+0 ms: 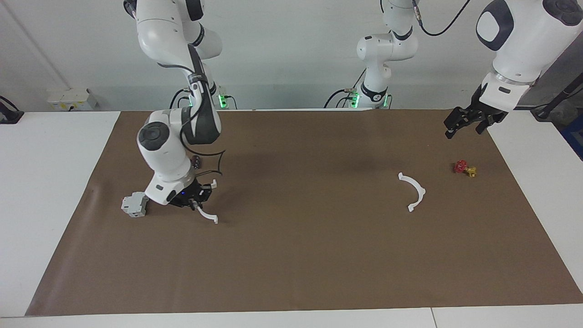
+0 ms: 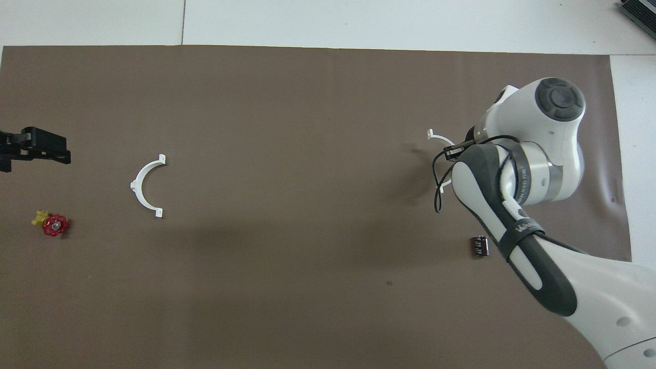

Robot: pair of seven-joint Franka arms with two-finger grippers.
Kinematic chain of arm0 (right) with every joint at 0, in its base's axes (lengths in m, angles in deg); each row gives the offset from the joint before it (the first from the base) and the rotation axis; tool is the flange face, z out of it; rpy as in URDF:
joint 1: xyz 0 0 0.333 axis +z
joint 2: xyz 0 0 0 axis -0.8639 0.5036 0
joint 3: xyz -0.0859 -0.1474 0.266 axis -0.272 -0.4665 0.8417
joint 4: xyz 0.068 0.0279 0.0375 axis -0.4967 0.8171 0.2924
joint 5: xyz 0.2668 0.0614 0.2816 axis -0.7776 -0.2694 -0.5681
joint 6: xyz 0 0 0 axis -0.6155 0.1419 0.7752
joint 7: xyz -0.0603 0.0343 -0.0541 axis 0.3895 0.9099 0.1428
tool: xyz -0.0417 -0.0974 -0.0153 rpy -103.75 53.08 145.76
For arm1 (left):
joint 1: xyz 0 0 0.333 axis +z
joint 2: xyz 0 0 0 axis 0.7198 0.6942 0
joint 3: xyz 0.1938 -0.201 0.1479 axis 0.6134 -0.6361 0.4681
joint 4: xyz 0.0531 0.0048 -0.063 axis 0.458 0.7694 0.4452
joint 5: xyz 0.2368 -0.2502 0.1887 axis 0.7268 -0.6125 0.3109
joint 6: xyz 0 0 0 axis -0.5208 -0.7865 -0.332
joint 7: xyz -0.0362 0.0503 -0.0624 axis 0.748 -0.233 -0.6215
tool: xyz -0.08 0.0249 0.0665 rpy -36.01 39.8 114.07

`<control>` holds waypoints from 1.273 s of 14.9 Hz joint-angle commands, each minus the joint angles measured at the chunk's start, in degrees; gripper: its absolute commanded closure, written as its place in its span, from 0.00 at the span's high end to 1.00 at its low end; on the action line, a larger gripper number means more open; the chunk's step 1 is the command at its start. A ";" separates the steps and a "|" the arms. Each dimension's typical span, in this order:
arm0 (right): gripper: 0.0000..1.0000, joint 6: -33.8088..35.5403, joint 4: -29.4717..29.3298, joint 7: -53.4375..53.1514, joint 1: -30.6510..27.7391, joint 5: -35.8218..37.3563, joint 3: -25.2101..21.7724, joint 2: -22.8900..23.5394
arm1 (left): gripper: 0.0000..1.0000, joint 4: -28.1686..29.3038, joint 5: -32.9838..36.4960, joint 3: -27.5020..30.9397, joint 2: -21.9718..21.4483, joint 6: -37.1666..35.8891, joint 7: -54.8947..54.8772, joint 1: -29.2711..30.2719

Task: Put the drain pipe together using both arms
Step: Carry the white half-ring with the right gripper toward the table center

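Observation:
One white arc (image 1: 413,191) of the drain pipe lies flat on the brown mat toward the left arm's end; it also shows in the overhead view (image 2: 142,187). The other arc (image 1: 209,217) is toward the right arm's end, and only its ends show past the arm in the overhead view (image 2: 436,136). My right gripper (image 1: 196,203) has closed on the middle of this arc, a little above the mat. My left gripper (image 1: 464,125) hangs open and empty in the air over the mat's corner at its own end (image 2: 32,148).
A grey-white boxy block (image 1: 134,205) stands beside the right gripper, toward the mat's edge. A small dark part (image 1: 196,161) lies nearer to the robots (image 2: 479,246). A red-and-yellow valve (image 1: 464,168) lies beside the free arc at the left arm's end (image 2: 51,224).

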 commanded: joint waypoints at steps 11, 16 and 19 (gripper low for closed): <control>0.00 -5.12 -2.44 -24.38 18.60 4.09 0.21 5.92 | 1.00 2.11 -0.47 0.15 -1.75 1.16 -0.30 0.11; 0.00 -6.88 -1.82 -24.48 19.83 5.23 0.30 6.36 | 1.00 2.11 -0.47 0.15 -1.75 1.16 -0.30 0.11; 0.00 -7.41 -1.30 -24.74 20.01 5.23 0.30 6.36 | 1.00 2.11 -0.47 0.15 -1.75 1.16 -0.30 0.11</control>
